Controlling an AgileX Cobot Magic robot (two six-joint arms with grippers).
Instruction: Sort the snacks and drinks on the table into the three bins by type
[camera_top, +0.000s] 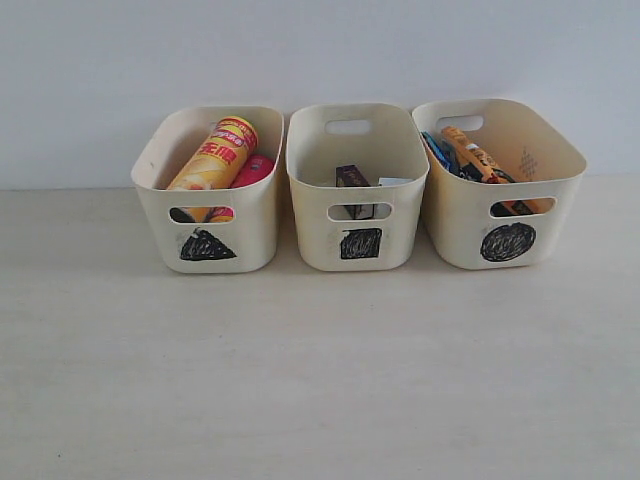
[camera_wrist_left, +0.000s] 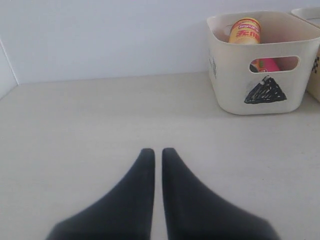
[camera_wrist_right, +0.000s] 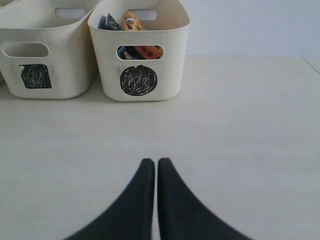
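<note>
Three cream bins stand in a row on the table (camera_top: 320, 380). The triangle bin (camera_top: 257, 215) on the left holds the yellow chip tube (camera_top: 215, 155) and the pink tube (camera_top: 252, 170). In the square bin (camera_top: 310, 225) at the middle are the dark purple carton (camera_top: 352, 177) and the white carton (camera_top: 393, 182). The circle bin (camera_top: 455, 235) on the right holds the blue bag (camera_top: 437, 152) and the orange bag (camera_top: 470, 152). My left gripper (camera_wrist_left: 154, 151) is shut and empty over bare table, well short of the triangle bin (camera_wrist_left: 230, 95). My right gripper (camera_wrist_right: 152, 161) is shut and empty, short of the circle bin (camera_wrist_right: 170, 80).
A plain pale wall (camera_top: 320, 50) rises right behind the bins. Neither arm shows in the exterior view. The square bin (camera_wrist_right: 75, 75) sits close beside the circle bin in the right wrist view.
</note>
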